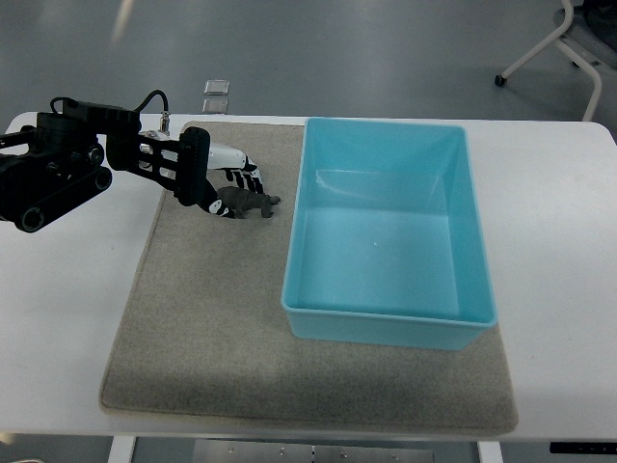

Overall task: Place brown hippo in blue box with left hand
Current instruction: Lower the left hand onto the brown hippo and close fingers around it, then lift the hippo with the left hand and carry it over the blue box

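Observation:
A small brown hippo [245, 203] lies on the grey mat [222, 328], just left of the blue box [386, 323]. My left hand [236, 185] reaches in from the left edge, its black and white fingers curled over and around the hippo's back end. The hippo's head pokes out to the right of the fingers. I cannot tell whether the hippo is off the mat or still resting on it. The blue box is an open rectangular tub with nothing inside it. The right arm does not show.
The mat lies on a white table [67, 309]. Two small clear squares [216, 95] sit beyond the table's far edge. A chair base [564, 43] stands on the floor at the top right.

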### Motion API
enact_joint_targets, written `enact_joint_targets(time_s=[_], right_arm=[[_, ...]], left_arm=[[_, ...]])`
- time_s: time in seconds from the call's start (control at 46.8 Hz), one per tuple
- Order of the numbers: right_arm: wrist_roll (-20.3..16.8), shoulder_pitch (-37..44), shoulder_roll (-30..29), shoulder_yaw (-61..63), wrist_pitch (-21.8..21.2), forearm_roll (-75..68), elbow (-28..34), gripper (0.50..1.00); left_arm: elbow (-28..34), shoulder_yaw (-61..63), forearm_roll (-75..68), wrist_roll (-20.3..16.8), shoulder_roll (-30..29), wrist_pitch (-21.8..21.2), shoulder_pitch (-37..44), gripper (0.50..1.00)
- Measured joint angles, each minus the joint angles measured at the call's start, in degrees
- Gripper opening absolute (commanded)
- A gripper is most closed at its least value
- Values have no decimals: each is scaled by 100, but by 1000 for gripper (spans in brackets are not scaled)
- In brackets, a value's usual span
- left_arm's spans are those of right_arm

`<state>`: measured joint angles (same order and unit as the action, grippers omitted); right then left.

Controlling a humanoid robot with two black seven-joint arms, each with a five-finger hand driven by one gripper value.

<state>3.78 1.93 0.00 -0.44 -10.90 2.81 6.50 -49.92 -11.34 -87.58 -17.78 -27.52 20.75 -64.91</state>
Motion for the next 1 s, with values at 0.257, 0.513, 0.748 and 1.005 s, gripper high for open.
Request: enact_joint_targets(time_s=[0.257,0.513,0.748,1.005], right_arm=[[0,0,0,0,0,0,0,936],[0,0,0,0,0,0,0,936],[0,0,0,0,0,0,0,936],[0,0,0,0,0,0,0,936]], left_arm=[[-5,-5,20,1,1,-18,-29,589],[-9,-10,27,-2,1,-23,-15,521],[-7,-35,25,3,0,-23,-109,521],[-9,-145,86,3,-29,-224,-312,521]])
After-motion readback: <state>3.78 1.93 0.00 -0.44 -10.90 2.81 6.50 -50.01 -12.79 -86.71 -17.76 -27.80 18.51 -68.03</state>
